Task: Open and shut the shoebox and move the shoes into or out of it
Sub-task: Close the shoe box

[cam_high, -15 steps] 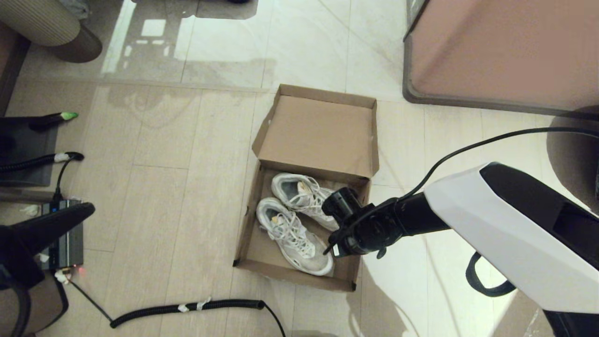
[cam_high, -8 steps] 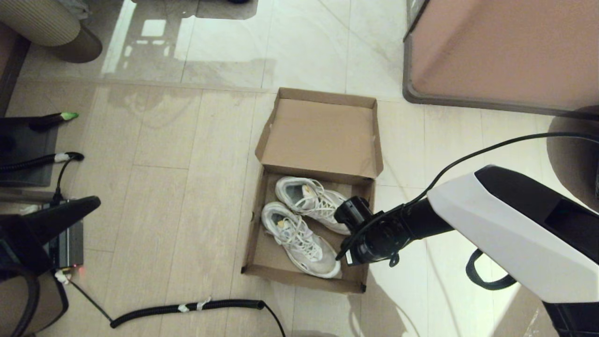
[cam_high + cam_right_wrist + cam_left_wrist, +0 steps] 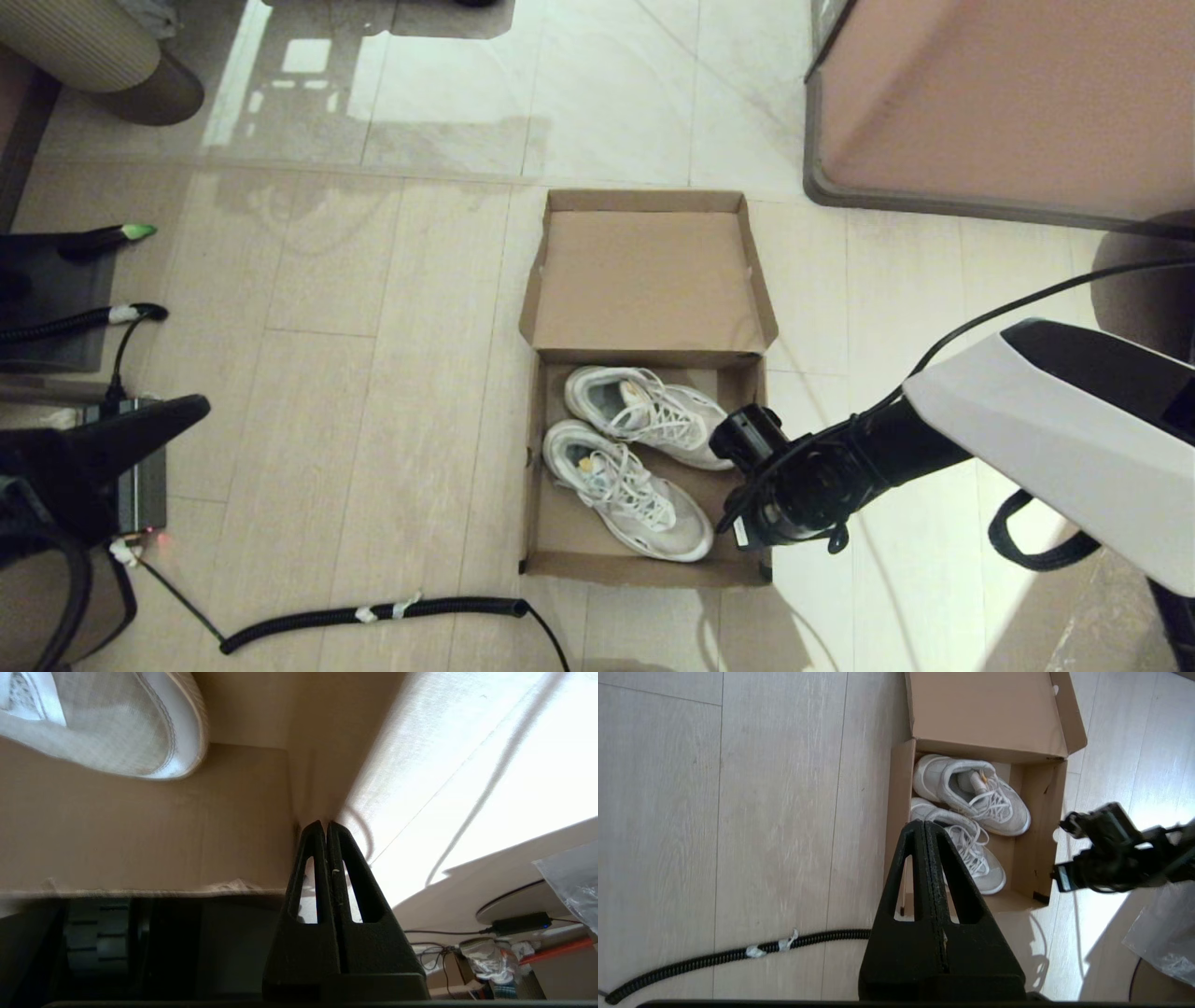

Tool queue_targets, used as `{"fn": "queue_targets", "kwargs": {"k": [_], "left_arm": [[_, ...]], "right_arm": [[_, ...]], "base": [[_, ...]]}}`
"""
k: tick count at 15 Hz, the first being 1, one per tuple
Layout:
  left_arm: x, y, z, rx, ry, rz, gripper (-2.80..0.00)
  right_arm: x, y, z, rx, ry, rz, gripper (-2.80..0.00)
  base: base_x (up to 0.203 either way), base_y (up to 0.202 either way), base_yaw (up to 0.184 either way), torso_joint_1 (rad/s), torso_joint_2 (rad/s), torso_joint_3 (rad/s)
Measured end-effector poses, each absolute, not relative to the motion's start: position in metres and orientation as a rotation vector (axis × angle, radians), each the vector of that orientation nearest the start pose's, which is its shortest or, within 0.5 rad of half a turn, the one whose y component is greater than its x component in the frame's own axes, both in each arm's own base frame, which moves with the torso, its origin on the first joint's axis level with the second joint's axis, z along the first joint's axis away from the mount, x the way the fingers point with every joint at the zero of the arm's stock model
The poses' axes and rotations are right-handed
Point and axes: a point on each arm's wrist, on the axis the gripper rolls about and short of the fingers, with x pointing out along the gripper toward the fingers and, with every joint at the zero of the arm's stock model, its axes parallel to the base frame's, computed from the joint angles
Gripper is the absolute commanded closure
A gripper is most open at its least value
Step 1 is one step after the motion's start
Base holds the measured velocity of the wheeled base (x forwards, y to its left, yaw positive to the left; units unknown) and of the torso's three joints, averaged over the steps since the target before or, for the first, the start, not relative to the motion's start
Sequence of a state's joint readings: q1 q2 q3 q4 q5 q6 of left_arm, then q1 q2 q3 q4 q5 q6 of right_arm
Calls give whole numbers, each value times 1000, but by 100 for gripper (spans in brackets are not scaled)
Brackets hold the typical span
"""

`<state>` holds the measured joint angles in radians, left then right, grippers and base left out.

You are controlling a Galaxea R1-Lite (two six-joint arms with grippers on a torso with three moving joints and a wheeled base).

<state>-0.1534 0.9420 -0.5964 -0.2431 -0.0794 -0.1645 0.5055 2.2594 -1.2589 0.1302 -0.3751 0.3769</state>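
Note:
The brown cardboard shoebox [image 3: 644,567] lies open on the floor, its lid [image 3: 649,280] flipped back away from me. Two white lace-up shoes [image 3: 649,415] [image 3: 630,490] lie side by side inside, also in the left wrist view [image 3: 976,793]. My right gripper [image 3: 761,530] reaches down at the box's right wall near the front corner. In the right wrist view this gripper [image 3: 324,823] is shut on the wall's top edge, with a shoe toe [image 3: 117,732] inside the box beside it. My left gripper [image 3: 191,411] [image 3: 923,823] hangs shut at the far left, well above the floor.
A large pinkish-brown block with a dark rim [image 3: 1008,103] stands at the back right. A black corrugated cable [image 3: 373,611] runs along the floor in front of the box. A power unit [image 3: 135,490] and a dark mat [image 3: 51,308] sit at the left.
My right gripper has moved right and slightly nearer, and the shoebox has slid right and swung square with it. The left arm has barely shifted.

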Motion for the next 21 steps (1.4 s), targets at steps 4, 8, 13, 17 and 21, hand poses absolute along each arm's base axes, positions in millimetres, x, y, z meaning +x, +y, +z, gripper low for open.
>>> {"fn": "queue_targets", "kwargs": {"k": [4,8,13,17,21], "left_arm": [[140,-24,247,-166,81,-275,0],[180,-31,228,-255,166,-302,0],[270,-44,233,-533,164,-299,0],[360,-55,220,-637,121,-294,0],[448,-68,202,-662,-37,-253,0]], "right_arm": [[314,202,76,-167,918,46,0],[320,207,143,-93,748,159,0],[356,156,229,49,669,209,0],[389,102,258,246,689,207,0],[427,60,237,497,678,125,0]], "base": [[0,0,0,0,0,0],[0,0,0,0,0,0],[0,0,0,0,0,0],[0,0,0,0,0,0],[0,0,0,0,0,0]]}}
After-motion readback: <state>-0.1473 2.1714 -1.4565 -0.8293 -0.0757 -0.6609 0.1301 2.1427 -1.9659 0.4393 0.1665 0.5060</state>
